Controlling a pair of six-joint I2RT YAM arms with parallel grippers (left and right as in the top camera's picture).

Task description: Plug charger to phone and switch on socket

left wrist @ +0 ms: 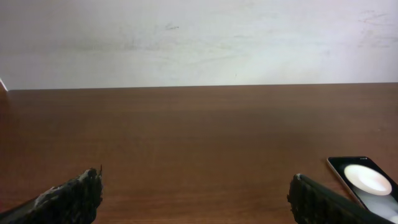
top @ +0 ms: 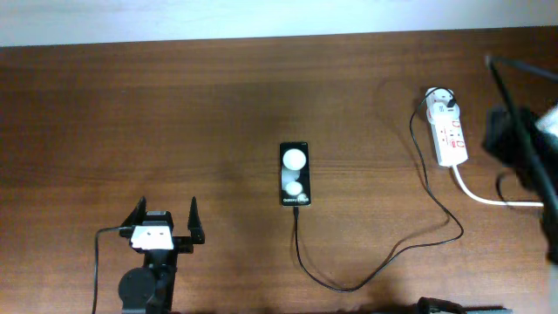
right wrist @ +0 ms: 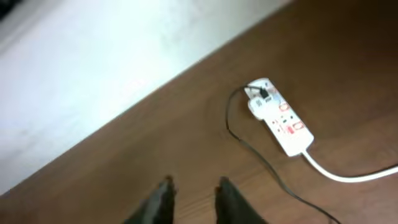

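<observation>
The black phone (top: 295,174) lies mid-table with two white blobs on its screen; its corner shows in the left wrist view (left wrist: 367,183). The thin black charger cable (top: 349,286) runs from the phone's near edge in a loop to the white adapter (top: 440,100), which sits in the far end of the white socket strip (top: 450,135). The tip is inserted in the phone. My left gripper (top: 166,205) is open and empty, left of the phone (left wrist: 196,178). My right gripper (right wrist: 194,182) is raised, narrowly open and empty, apart from the socket strip (right wrist: 283,118).
A thick white cord (top: 479,196) leaves the strip's near end toward the right edge, also in the right wrist view (right wrist: 348,176). My right arm (top: 523,144) hangs blurred at the right edge. A pale wall borders the table's far edge.
</observation>
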